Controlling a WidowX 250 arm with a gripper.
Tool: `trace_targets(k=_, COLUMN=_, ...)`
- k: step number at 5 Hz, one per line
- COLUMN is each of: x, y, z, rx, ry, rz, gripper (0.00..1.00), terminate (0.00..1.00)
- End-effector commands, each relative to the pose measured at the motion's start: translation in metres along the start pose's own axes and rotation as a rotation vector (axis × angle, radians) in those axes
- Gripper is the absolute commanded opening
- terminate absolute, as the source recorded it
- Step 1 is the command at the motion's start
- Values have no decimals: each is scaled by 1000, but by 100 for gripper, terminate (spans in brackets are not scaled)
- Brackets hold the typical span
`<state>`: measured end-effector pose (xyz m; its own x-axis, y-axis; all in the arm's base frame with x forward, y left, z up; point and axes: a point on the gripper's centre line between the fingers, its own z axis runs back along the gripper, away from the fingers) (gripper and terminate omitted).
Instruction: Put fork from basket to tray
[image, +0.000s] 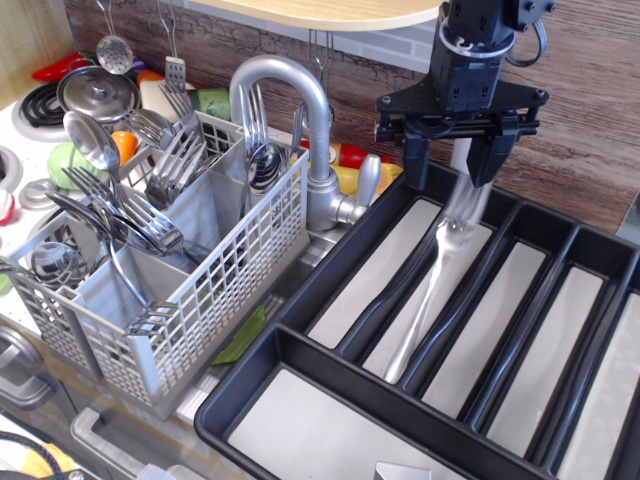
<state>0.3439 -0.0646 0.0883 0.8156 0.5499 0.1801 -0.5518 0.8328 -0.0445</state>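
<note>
The silver fork lies in the second long compartment of the black tray, tines toward the back wall and handle toward the front; its tine end looks blurred. My gripper is open just above the fork's tine end at the tray's back edge, fingers spread and holding nothing. The grey lattice basket stands to the left of the tray with several forks and spoons upright in its compartments.
A chrome faucet rises between basket and tray. A pot lid and stove burners sit at the far left. Utensils hang on the wood-look back wall. A wooden shelf edge runs above the gripper.
</note>
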Motion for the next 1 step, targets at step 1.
trace_targets(k=1, x=3, y=-3, z=13, rx=-30, ry=-32, rz=-1, gripper=100, terminate=100)
